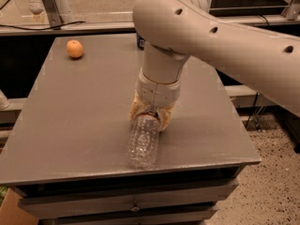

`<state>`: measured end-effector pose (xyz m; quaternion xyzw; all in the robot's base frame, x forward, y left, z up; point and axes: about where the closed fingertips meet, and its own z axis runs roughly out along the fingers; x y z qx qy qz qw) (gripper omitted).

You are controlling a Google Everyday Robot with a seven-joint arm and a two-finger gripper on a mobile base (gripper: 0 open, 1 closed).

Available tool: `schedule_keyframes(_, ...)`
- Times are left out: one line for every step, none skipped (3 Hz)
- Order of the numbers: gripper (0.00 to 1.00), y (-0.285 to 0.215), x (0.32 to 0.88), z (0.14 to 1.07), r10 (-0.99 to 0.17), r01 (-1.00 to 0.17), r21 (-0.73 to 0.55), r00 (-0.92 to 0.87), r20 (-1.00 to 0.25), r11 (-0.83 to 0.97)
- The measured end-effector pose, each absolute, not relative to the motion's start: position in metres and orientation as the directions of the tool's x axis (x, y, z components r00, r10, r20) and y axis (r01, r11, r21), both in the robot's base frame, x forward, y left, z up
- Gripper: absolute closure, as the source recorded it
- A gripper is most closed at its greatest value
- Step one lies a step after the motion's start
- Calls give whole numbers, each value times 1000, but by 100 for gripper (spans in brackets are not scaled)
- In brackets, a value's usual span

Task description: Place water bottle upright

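1. Water bottle (143, 146) is down on its side on the table (70, 125), close to the table's front edge and a little right of its middle, base pointing at that edge.
2. Down over its far end sits the gripper (151, 117), tan fingers (165, 120) pressed in on both sides. That looks like a clamp on the bottle's neck end.
3. Why grab there? My read: holding the top lets the arm (225, 41) swing the base down onto the table.
4. The look of it: clear, crinkled plastic, catching light. Cap and label are hidden under the fingers.
5. An orange (74, 48) waits at the table's far left corner. A dark can (140, 41) peeks out at the table's far edge.
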<state>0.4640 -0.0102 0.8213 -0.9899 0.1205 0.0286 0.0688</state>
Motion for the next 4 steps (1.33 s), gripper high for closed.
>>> schedule_keyframes(87, -17, 460, 825, -248, -256, -142, 966, -74, -956)
schedule_keyframes(100, -7, 455, 857, -249, -254, -204, 967, -53, -945)
schedule_keyframes(100, 8, 452, 900, -243, -243, -310, 969, -39, -919)
schedule_keyframes(100, 11, 452, 903, -242, -242, -320, 969, -41, -916)
